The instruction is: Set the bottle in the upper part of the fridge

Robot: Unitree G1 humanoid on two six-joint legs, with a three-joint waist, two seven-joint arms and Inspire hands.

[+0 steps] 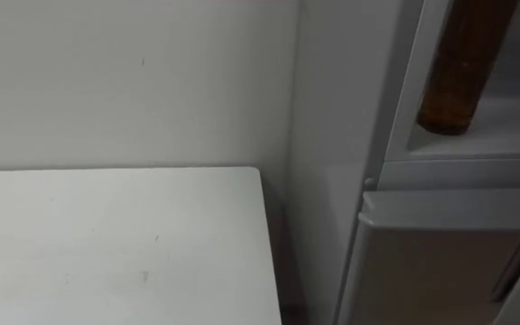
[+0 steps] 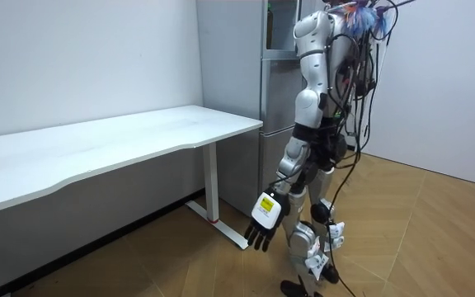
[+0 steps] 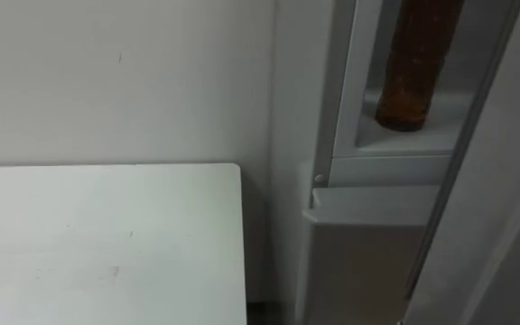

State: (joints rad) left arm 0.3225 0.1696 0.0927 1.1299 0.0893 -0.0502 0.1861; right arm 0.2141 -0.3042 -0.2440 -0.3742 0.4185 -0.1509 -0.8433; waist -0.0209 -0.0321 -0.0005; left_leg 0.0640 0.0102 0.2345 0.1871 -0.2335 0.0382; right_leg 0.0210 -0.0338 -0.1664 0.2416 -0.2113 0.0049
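The brown bottle (image 1: pixel 459 68) stands upright on the white shelf (image 1: pixel 513 122) inside the upper fridge (image 1: pixel 328 181), near the shelf's front edge. My left hand (image 2: pixel 264 219) hangs at my side, fingers loosely spread, holding nothing. The white counter (image 1: pixel 116 244) ends just beside the fridge, with a narrow gap between them.

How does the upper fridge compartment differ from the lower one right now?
The upper compartment stands open; the lower compartment has its door shut. The upper compartment shows a brown bottle upright on its shelf; the lower compartment's inside is hidden. Both are pale grey parts of one fridge.
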